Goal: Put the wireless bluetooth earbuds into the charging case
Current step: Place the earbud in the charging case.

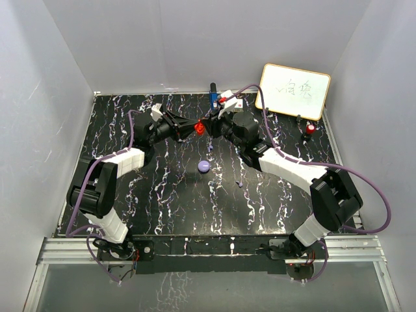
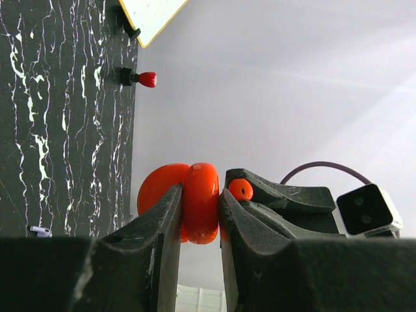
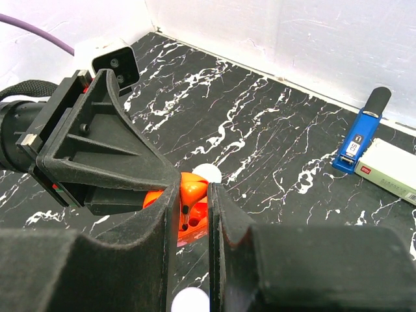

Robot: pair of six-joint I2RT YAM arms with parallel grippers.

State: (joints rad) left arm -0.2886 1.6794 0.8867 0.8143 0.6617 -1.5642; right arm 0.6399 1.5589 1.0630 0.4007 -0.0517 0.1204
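Observation:
The red charging case is held off the table, open, with its lid swung aside. My left gripper is shut on it; in the left wrist view the fingers clamp the case on both sides. My right gripper meets it from the right and is shut on a red earbud, right at the case's open cavity. The earbud also shows in the left wrist view. A tiny purple earbud lies on the table.
A purple puck lies mid-table. Two white round pieces lie below the right gripper. A whiteboard and a red-capped object stand at the back right. A blue marker-like item and a white box lie by the back wall.

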